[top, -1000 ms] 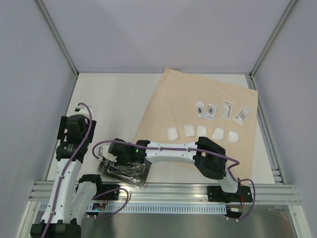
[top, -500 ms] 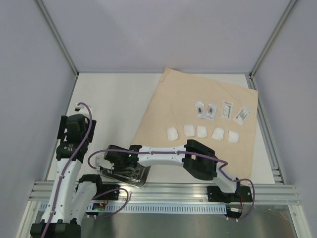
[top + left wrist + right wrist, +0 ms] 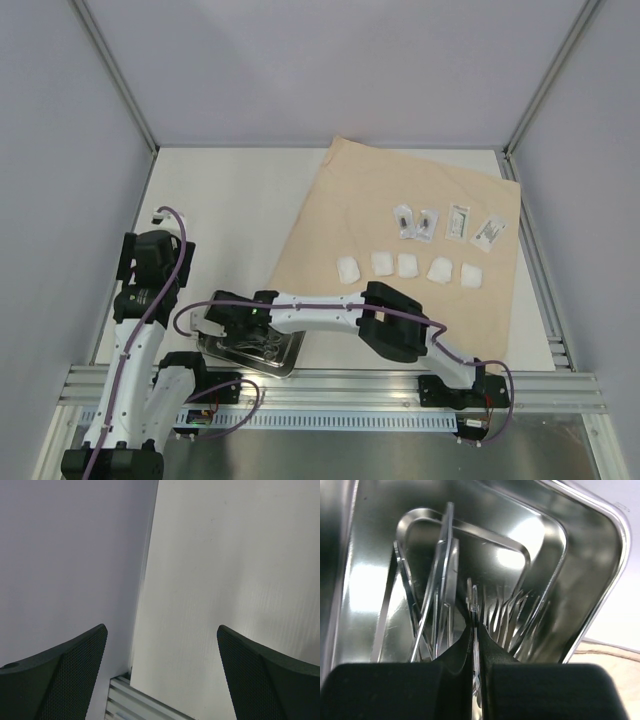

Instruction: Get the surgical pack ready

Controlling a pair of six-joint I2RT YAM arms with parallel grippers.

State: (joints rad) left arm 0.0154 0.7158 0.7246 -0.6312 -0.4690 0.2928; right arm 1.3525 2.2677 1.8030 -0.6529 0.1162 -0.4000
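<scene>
Steel tray (image 3: pixel 600 555) sits right beneath the right gripper (image 3: pixel 474 628), its fingers pinched tight on a thin steel instrument (image 3: pixel 473 600) inside it, more steel instruments (image 3: pixel 515 615) piled just beyond the tips. The left gripper (image 3: pixel 161 630) gapes wide over the table (image 3: pixel 225 555).

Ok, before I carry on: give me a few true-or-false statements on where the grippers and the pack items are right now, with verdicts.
1. The right gripper is down in the steel tray, jaws shut on a thin steel instrument. True.
2. The left gripper holds a gauze pad. False: its jaws are wide open and empty, over bare table by the left wall.
3. Five gauze pads lie in a row on the wrap sheet. True.
4. The clear packets are inside the tray. False: four of them lie on the wrap sheet, just beyond the gauze row.
</scene>
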